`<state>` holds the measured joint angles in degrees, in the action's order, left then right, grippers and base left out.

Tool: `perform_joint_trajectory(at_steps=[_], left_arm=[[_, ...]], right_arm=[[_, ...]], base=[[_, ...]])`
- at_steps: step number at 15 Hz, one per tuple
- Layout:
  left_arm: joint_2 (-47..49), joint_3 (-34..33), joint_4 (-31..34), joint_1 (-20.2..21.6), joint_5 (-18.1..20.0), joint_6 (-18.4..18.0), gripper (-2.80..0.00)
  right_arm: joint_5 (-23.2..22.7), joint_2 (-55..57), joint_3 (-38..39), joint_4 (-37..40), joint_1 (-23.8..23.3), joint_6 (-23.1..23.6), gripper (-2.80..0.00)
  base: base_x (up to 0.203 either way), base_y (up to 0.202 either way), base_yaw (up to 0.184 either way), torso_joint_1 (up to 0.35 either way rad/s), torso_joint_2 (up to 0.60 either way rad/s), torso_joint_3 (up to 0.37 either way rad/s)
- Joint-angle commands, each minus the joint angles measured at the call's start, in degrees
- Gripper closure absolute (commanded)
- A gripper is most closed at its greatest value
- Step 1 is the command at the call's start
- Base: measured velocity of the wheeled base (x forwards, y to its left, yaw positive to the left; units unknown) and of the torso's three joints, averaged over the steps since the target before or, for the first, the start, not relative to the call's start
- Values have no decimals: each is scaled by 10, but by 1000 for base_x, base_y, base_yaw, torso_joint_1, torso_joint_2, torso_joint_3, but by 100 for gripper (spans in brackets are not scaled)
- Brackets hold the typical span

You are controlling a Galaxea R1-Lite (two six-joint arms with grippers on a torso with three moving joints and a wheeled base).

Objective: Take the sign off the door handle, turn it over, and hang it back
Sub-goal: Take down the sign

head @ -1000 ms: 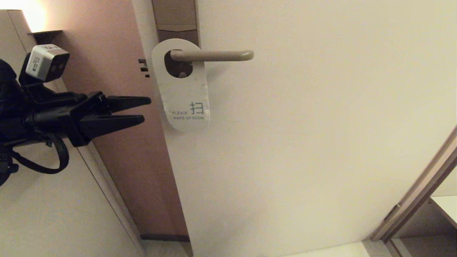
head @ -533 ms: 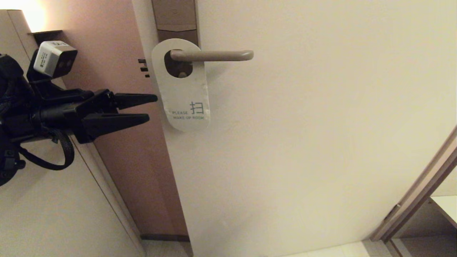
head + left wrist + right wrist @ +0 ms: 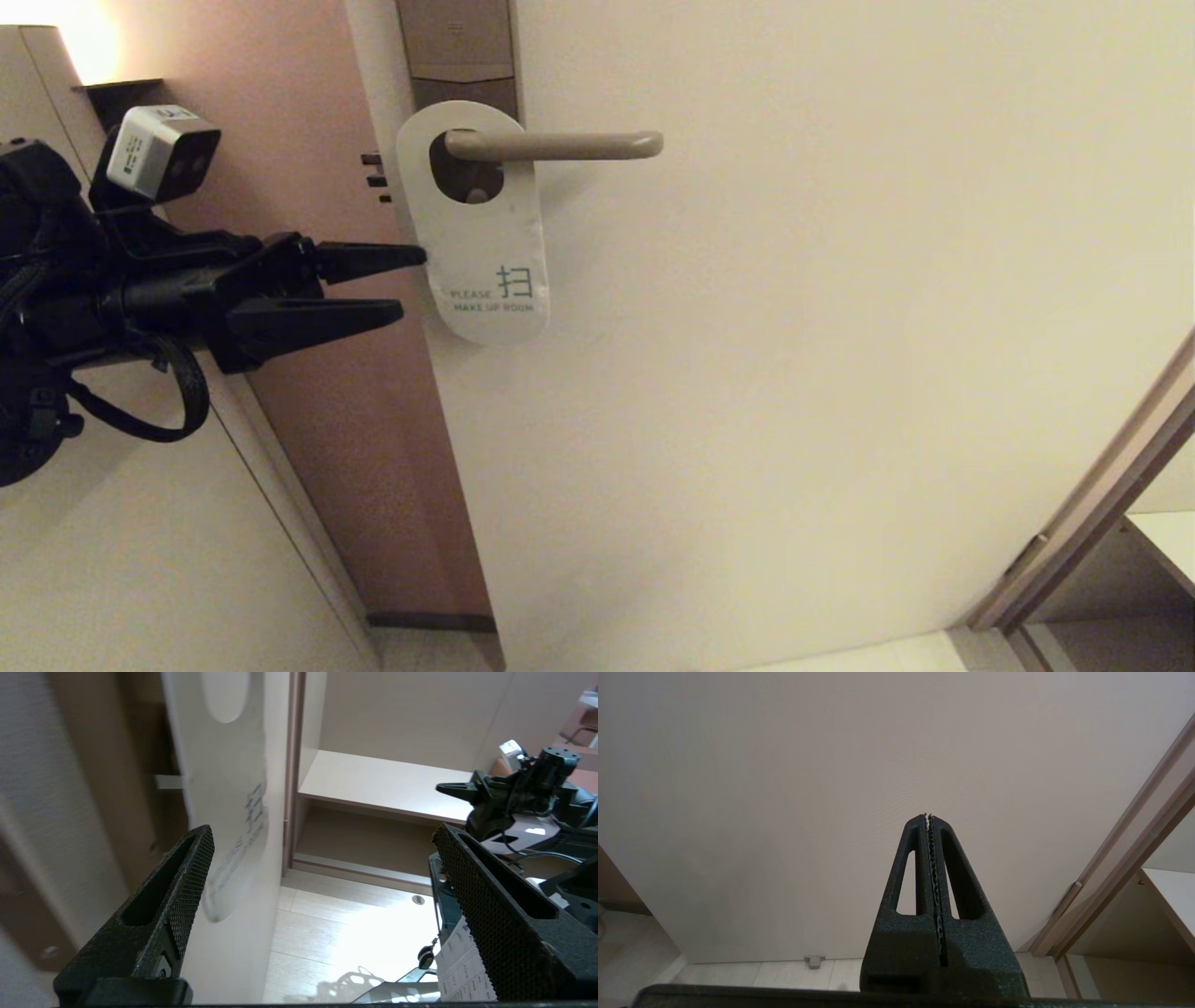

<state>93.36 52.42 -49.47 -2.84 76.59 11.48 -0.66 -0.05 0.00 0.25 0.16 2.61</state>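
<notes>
Sign, a flat white rounded-end card reading "PLEASE MAKE UP ROOM", hangs by its oval hole on the slim beige-bronze lever door handle, white face outward, lying against the pale door. Left gripper, black, level, fingers spread wide; the upper fingertip sits at the card's left edge, the lower one just short of it. In the left wrist view the card's lower end lies beside one mesh-faced finger, not yet between the pair. Right gripper parked facing the door, fingers pressed together, holding nothing.

Risks, as judged:
- The card lies flat on the door, so the far finger may push its edge instead of slipping behind it, swinging it along the lever.
- A shallow pinch at the edge could slip when the card is lifted off.
</notes>
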Motion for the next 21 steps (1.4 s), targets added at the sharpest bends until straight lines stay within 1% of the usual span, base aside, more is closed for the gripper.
perform_joint_trajectory(at_steps=[1,7,13,17,21], left_arm=[[-2,0,-3,-5,4,1,-280],[-12,-5,-3,-8,2,0,-280],[-9,0,-4,33,-6,-1,-280],[-4,2,-4,29,-6,0,-280],[16,14,-4,12,-6,-1,-280]], right_arm=[[0,0,0,0,0,0,0],[0,0,0,0,0,0,0],[0,0,0,0,0,0,0],[0,0,0,0,0,0,0],[0,0,0,0,0,0,0]], base=[[0,0,0,0,0,0],[0,0,0,0,0,0],[0,0,0,0,0,0],[0,0,0,0,0,0],[0,0,0,0,0,0]])
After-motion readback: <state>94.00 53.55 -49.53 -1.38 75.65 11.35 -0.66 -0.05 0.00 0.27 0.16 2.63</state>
